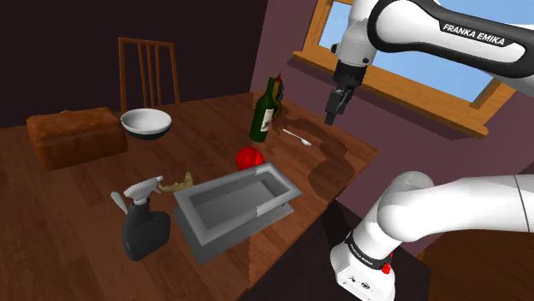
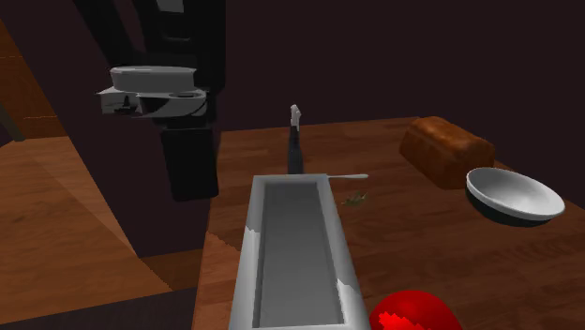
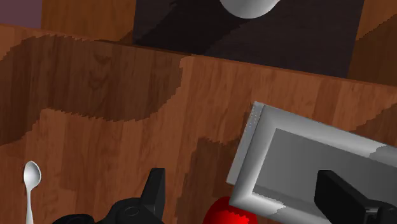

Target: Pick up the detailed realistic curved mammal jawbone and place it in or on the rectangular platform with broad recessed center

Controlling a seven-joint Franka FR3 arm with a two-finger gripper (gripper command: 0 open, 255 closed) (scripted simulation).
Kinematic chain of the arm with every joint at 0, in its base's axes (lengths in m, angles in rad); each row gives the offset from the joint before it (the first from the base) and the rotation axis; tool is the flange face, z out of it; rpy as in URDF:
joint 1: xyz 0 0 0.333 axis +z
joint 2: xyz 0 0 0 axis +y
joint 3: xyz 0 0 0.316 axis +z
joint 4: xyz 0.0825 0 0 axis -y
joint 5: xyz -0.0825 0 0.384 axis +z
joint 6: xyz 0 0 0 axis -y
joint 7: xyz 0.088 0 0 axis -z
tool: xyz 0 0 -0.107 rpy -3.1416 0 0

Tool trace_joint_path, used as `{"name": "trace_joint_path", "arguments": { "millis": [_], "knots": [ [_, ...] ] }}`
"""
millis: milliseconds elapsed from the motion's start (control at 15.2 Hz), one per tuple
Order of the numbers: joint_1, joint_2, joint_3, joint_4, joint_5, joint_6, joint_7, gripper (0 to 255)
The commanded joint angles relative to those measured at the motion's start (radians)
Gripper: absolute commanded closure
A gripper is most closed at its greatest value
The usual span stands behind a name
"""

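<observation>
Overhead, the gripper (image 1: 332,112), jaws apart and empty, hangs near the table's (image 1: 77,214) window-side edge; the jawbone (image 1: 180,181) lies well apart, beside the grey tray's (image 1: 222,180) corner.

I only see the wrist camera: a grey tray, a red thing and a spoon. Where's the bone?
Observer: In the shoulder view the jawbone lies on the table just left of the grey tray, beside a dark spray bottle.
Operator: Is my hand close to it?
Observer: No. The gripper hangs high on the tray's other side, right of a green bottle.
Operator: What else is on the table?
Observer: A white bowl and a brown loaf sit further back.
</observation>
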Motion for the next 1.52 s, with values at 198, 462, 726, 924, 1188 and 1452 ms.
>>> {"name": "trace_joint_path", "arguments": {
  "millis": [198,462,726,924,1188,1452],
  "knots": [
    [0.020,0.096,0.022,0.013,0.023,0.065,0.006,0],
    [0.046,0.231,0.051,0.046,0.050,0.144,0.012,0],
    [0.069,0.371,0.081,0.097,0.070,0.212,0.017,0],
    [0.086,0.479,0.104,0.146,0.081,0.254,0.020,0],
    [0.108,0.624,0.135,0.226,0.088,0.299,0.026,0],
    [0.132,0.771,0.163,0.322,0.086,0.328,0.032,0]
  ]
}}
